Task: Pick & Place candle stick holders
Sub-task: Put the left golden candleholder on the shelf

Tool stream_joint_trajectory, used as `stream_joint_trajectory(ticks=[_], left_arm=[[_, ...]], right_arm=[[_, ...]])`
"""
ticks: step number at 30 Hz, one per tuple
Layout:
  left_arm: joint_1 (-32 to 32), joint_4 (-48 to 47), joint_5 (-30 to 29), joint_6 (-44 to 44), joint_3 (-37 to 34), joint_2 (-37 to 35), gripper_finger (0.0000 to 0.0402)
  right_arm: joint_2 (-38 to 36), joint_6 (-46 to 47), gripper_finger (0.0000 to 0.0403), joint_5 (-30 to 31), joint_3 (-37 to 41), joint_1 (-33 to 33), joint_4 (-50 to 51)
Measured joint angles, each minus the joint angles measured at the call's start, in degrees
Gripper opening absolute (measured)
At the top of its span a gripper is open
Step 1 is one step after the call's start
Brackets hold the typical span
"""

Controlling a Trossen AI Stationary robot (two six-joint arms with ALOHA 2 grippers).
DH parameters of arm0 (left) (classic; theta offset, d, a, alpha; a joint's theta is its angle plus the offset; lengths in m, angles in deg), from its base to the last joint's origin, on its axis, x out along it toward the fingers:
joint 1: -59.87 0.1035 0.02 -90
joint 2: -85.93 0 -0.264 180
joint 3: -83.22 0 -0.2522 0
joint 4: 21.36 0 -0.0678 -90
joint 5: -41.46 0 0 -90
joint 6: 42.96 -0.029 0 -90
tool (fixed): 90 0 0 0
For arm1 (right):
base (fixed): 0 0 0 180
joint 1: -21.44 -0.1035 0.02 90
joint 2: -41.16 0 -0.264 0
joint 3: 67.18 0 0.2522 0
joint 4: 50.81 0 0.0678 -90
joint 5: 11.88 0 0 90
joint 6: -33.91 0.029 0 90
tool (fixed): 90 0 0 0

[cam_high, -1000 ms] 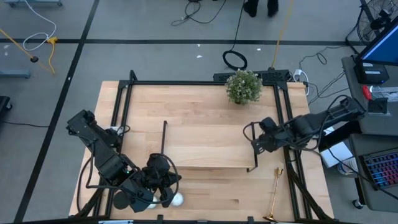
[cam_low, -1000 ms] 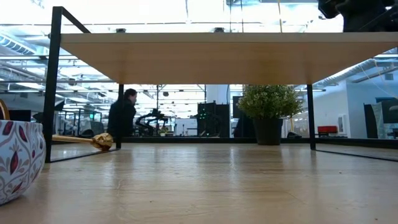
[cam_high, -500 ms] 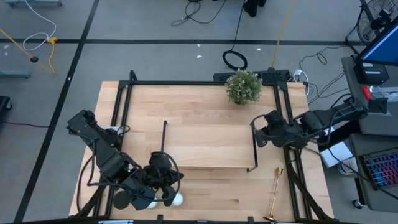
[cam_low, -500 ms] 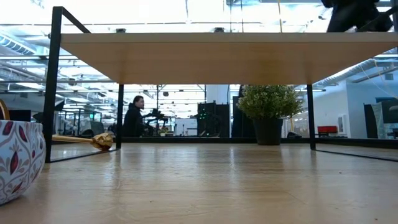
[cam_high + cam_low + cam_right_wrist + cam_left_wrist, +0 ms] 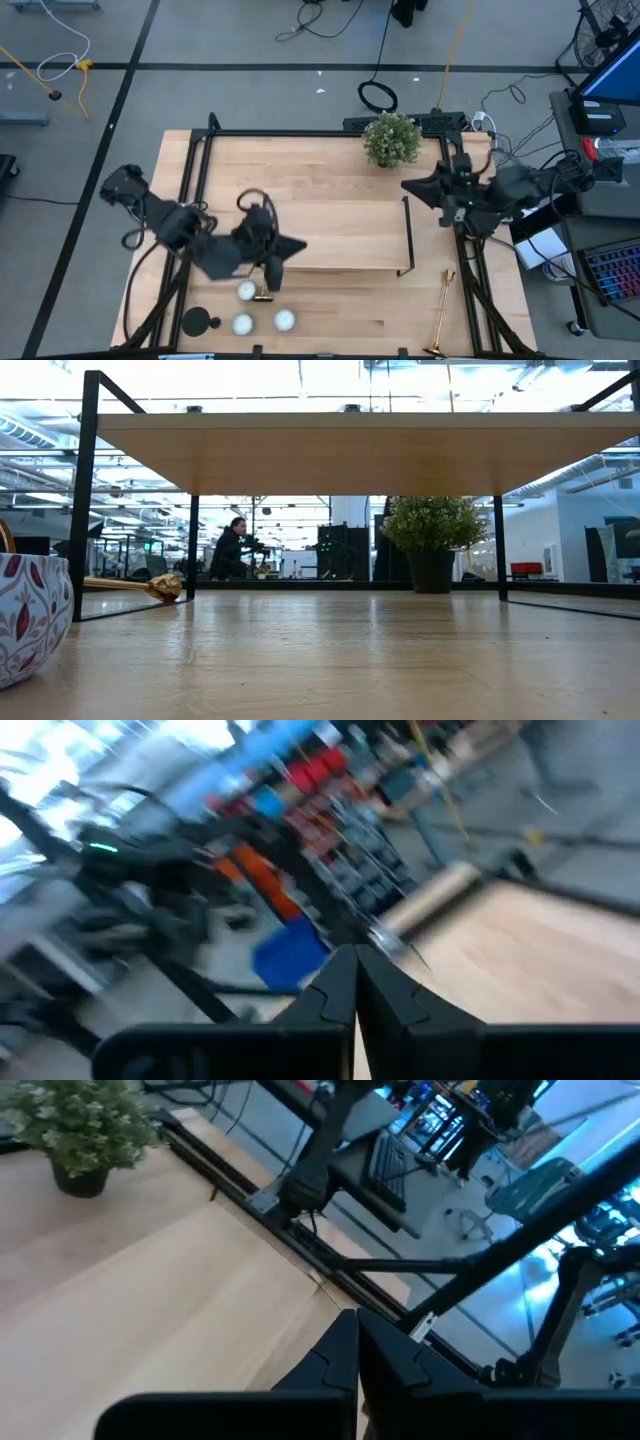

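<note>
At the front edge of the wooden tabletop [image 5: 300, 165], toward the left, stands the short black round-based candle holder [image 5: 198, 322], with small white round candles [image 5: 241, 324] beside it. Just behind them a slim shiny gold candlestick [image 5: 263, 292] lies flat, its round base toward the front edge. The left gripper [image 5: 297, 247] hangs directly beyond that candlestick, over the front left part of the long wooden black-framed stand [image 5: 340, 235]; its wrist view shows the fingers pressed together with nothing between them. At the front right corner a second gold candlestick [image 5: 440, 315] lies flat, its long axis running almost front to back and its base toward the front edge. The right gripper [image 5: 412, 187] is well behind it, past the stand's right end, fingers likewise closed and empty. By position, the second candlestick falls to the right arm, which would need to come forward and open across the stem.
</note>
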Motion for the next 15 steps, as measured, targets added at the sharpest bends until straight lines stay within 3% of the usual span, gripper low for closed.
stream_joint_trajectory(ticks=[7,11,15], left_arm=[[6.32,-9.94,12.04,7.15,0.0,-1.86,0.0003],[8.73,-15.04,14.6,11.11,0.0,-1.8,0.0011],[11.92,-18.35,15.61,9.2,0.0,-1.82,0.0013]], right_arm=[[1.87,-4.86,0.0002,-7.36,0.0,0.0,-6.14],[3.71,-5.28,0.0007,-10.69,0.0,-0.07,-6.19],[5.63,-5.62,0.0007,-12.77,0.0,-0.09,-6.59]])
